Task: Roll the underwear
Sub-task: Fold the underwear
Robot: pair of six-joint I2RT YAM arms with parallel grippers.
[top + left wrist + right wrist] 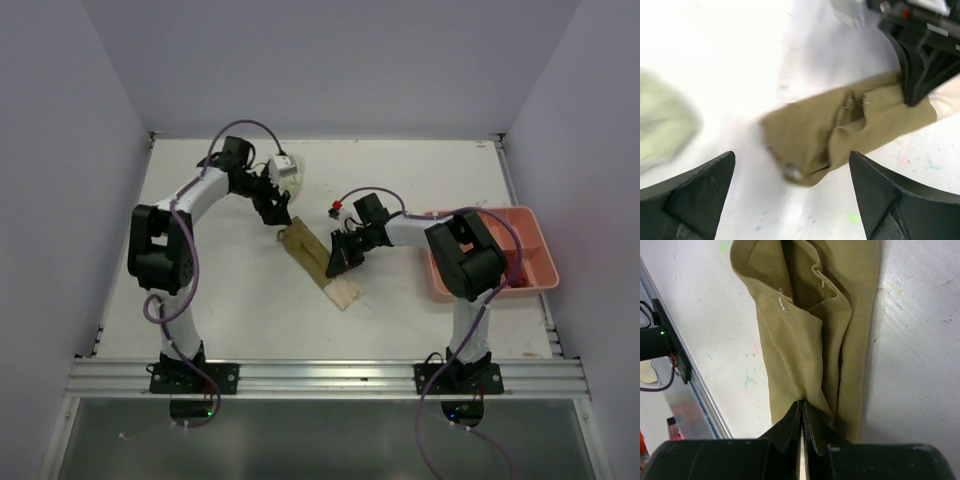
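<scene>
1. Left gripper (791,165): jaws spread wide, nothing between them. Its two black fingers (695,192) stand either side of the far end of the olive-tan cloth garment (850,135). Neither finger is seen touching the cloth.

2. Right gripper (802,412): jaws pressed together on a raised fold of the same olive-tan cloth garment, on its nearer half. In the left wrist view this gripper stands on the strip directly opposite the left gripper and covers part of the cloth.

3. Garment position: it lies on the white counter (240,290) as a long narrow folded strip, near the counter's middle. It runs diagonally from far left to near right between the two grippers. Lengthwise creases and a stitched hem show in the right wrist view. A cream cloth piece (347,292) shows at the strip's near end, touching it.

4. Surroundings:
- A pale yellow-green cloth garment (290,170) sits bunched just beyond the left gripper, apart from the strip. It is blurred in the left wrist view.
- A salmon-pink plastic tray with compartments (540,245) sits at the counter's right edge, well apart from the strip. The right arm's elbow hides part of it.
- An aluminium rail (320,375) runs along the near edge.
- Small coloured flecks mark the counter surface
</scene>
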